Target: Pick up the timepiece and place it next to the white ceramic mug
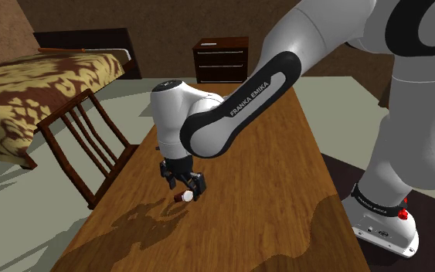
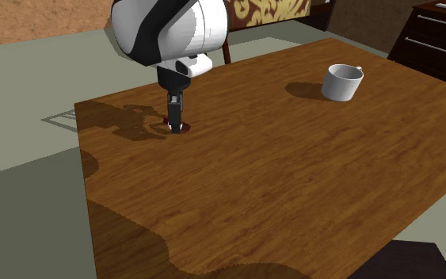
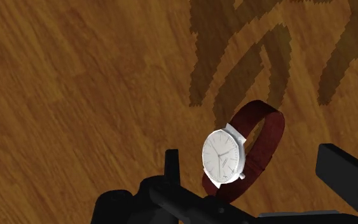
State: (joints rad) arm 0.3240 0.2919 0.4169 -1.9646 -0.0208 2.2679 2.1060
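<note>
Straddling the white-faced watch [image 3: 224,158] on the wooden table [image 3: 75,95], the 2 fingers [image 3: 344,181] stand apart.

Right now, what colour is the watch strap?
Dark red; the strap shows best in the wrist view.

Franka arm lowered over a watch on a wooden table.

The white arm [image 1: 235,116] reaches in from the near right toward the left. Its black gripper [image 1: 183,188] points down, fingers apart, just above a small white-and-dark-red watch [image 1: 185,198] lying on the wooden table [image 1: 285,178]. The arm's shadow falls on the tabletop nearby. A wooden chair [image 1: 84,143] stands at the table's left edge. A bed [image 1: 30,85] with a patterned cover and a dark nightstand [image 1: 221,60] stand farther off.
</note>
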